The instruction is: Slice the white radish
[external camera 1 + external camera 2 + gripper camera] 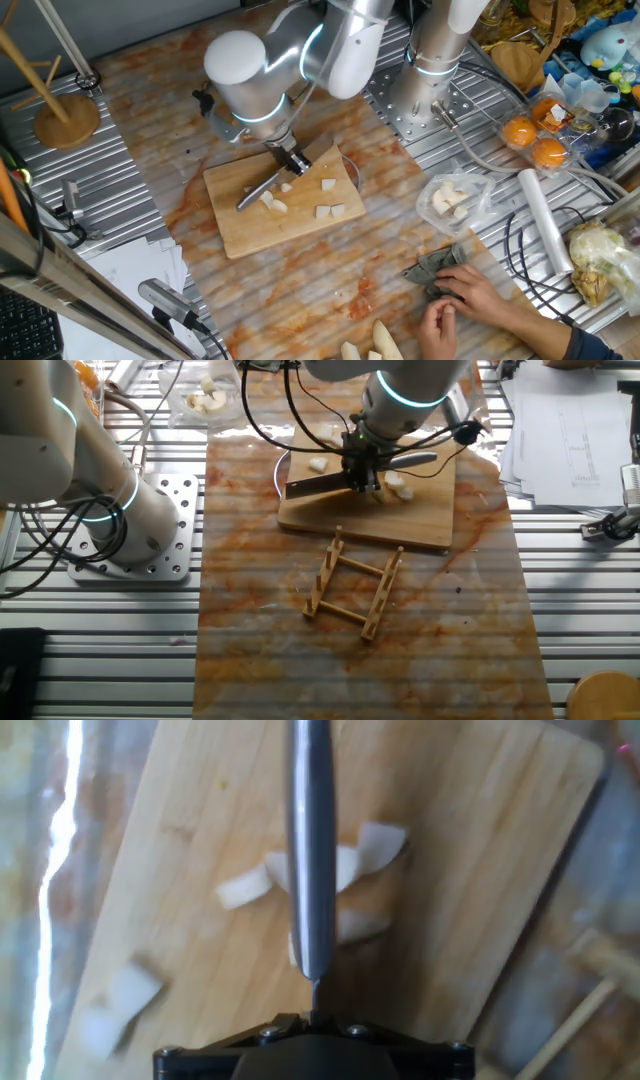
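Observation:
The white radish lies as several small pale chunks (pixel 327 185) (pixel 318 463) (pixel 240 890) spread over a wooden cutting board (pixel 240 230) (pixel 430 530) (pixel 480 840). My gripper (pixel 293 160) (pixel 360 472) (pixel 313 1015) hangs over the board's middle, shut on a knife (pixel 258 192) (pixel 415 459) (pixel 312 840). In the hand view the grey handle runs straight away from the fingers and hangs above the chunks, with pieces on both sides. The jaws themselves are hidden under the black housing.
A clear bag of pale chunks (pixel 452 197) lies right of the board. A person's hands (pixel 470 300) work at the near right, beside thick pale roots (pixel 370 345). A wooden rack (pixel 355 590) lies next to the board. A second arm's base (pixel 130 530) stands nearby.

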You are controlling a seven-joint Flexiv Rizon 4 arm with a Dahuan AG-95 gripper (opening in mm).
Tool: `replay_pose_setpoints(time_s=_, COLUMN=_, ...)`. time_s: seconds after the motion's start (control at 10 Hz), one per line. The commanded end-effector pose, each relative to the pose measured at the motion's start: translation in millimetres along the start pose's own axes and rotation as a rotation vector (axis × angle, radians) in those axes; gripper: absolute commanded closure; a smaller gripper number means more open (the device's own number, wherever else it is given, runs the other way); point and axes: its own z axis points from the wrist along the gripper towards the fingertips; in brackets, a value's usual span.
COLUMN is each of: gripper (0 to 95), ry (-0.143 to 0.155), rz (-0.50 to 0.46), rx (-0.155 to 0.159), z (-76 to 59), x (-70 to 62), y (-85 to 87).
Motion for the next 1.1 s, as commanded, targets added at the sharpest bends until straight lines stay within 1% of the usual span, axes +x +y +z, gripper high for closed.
replay_pose_setpoints(time_s=0.1, gripper=95.0, ry=-0.004, rz=0.008, rx=-0.002, z=-9.1, x=-4.9, y=-4.2)
replay_pose_setpoints(time_s=0.3, gripper=95.0, ry=-0.003, rz=0.009, rx=0.000, z=-19.1, x=-16.3, y=-14.6)
replay_pose_setpoints(time_s=0.4, gripper=95.0, ry=0.000, rz=0.009, rx=-0.001, z=-21.8, x=-20.2, y=-18.1)
replay_pose_setpoints(time_s=0.5, gripper=95.0, ry=-0.004, rz=0.011, rx=0.001, z=-22.4, x=-25.3, y=-21.7)
replay_pose_setpoints(time_s=0.8, gripper=95.0, ry=-0.015, rz=0.013, rx=0.002, z=-17.6, x=-32.1, y=-26.5)
replay_pose_setpoints(time_s=1.1, gripper=95.0, ry=-0.022, rz=0.007, rx=0.009, z=-11.6, x=-33.0, y=-29.2)
